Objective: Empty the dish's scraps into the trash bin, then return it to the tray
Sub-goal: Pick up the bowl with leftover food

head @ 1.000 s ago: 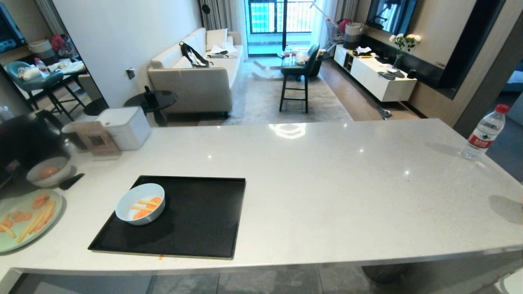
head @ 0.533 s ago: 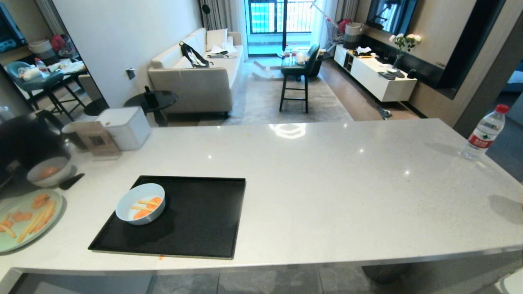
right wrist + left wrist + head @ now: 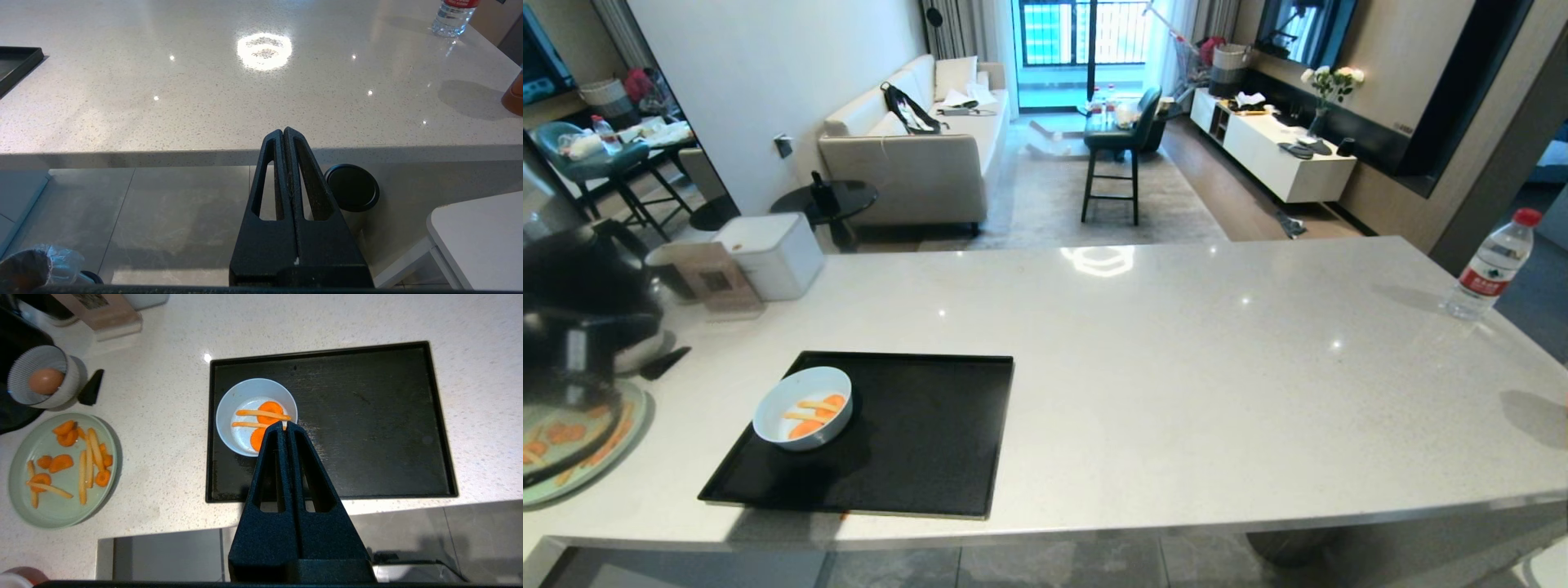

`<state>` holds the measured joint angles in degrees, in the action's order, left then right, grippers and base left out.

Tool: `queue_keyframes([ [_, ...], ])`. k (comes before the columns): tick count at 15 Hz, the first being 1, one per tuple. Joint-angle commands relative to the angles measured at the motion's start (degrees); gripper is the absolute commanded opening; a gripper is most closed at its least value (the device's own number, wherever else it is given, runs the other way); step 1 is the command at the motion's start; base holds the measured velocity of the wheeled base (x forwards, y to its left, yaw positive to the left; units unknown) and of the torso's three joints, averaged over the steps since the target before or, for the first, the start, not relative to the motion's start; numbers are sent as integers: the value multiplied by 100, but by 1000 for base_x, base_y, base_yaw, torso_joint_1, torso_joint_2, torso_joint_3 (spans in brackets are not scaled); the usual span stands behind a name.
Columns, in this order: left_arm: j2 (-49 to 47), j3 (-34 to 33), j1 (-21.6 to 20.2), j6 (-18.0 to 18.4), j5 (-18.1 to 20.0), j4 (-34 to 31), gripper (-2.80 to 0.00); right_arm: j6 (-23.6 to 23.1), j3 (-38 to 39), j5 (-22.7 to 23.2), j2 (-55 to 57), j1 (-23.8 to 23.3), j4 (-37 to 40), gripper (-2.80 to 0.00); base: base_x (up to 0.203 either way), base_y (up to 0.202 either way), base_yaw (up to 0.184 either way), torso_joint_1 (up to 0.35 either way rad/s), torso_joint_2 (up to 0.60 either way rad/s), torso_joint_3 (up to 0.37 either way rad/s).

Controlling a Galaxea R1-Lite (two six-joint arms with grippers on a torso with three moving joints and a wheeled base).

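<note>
A red label with white characters is borne by the water bottle [image 3: 1492,265] at the far right of the worktop [image 3: 1176,367]; the characters cannot be read. A dark square printed mark, possibly a code, is carried by the brown card stand [image 3: 717,280] at the far left; it cannot be read. No other text, number or brand is legible.

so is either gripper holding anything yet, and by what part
Nothing is held. The left gripper is shut and empty to the left of the dish on the tray; the right gripper is shut and empty below the counter edge.
</note>
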<state>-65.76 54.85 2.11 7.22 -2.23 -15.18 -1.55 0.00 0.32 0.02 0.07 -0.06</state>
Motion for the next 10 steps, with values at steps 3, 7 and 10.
queue_keyframes([
  [3, -1815, 432, 3, 79, -24, 3, 0, -3, 0, 3, -2, 1, -3, -280, 0, 0, 0, 0, 0, 0],
  [7, -2934, 737, -112, 101, -88, 14, 0, -3, 0, 3, -2, 1, -3, -280, 0, 0, 0, 0, 0, 0],
  [10, -3741, 1125, -259, 154, -161, 128, 0, -3, 0, 3, -2, 1, -2, -280, 0, 0, 0, 0, 0, 0],
])
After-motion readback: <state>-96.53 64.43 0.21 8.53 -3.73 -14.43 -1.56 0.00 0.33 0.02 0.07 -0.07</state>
